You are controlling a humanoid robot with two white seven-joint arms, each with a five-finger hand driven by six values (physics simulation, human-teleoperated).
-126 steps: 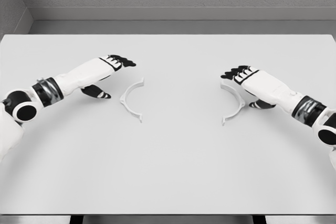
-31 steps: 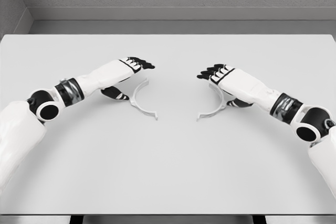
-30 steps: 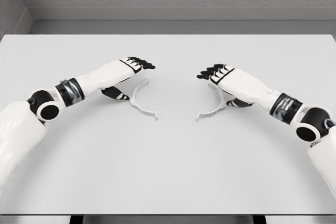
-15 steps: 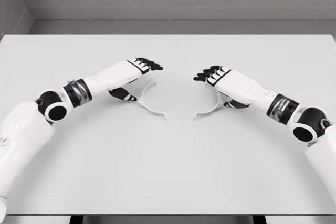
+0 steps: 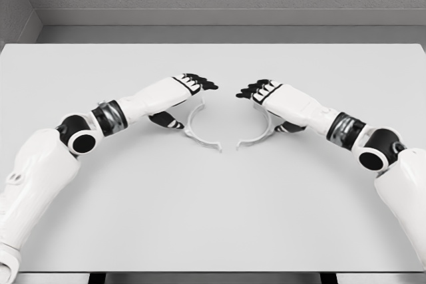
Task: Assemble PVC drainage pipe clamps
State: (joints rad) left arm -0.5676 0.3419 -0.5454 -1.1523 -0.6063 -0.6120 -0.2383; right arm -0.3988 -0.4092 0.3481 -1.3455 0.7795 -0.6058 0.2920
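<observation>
Two thin white half-ring clamp pieces lie near the middle of the white table (image 5: 213, 217), their open sides facing each other. My left hand (image 5: 192, 104) holds the left clamp half (image 5: 192, 135), with the black-tipped fingers over its upper end and the thumb behind its curve. My right hand (image 5: 265, 110) grips the right clamp half (image 5: 257, 140) the same way. The lower ends of the two halves are a small gap apart, not touching. The upper ends are hidden under the fingers.
A grey wall and ledge (image 5: 213, 18) run behind the table's far edge. Both forearms stretch low across the table from the lower left and lower right.
Both hands have slid inward toward the table's middle, bringing the clamp halves with them. The gap between the halves has shrunk from wide to narrow.
</observation>
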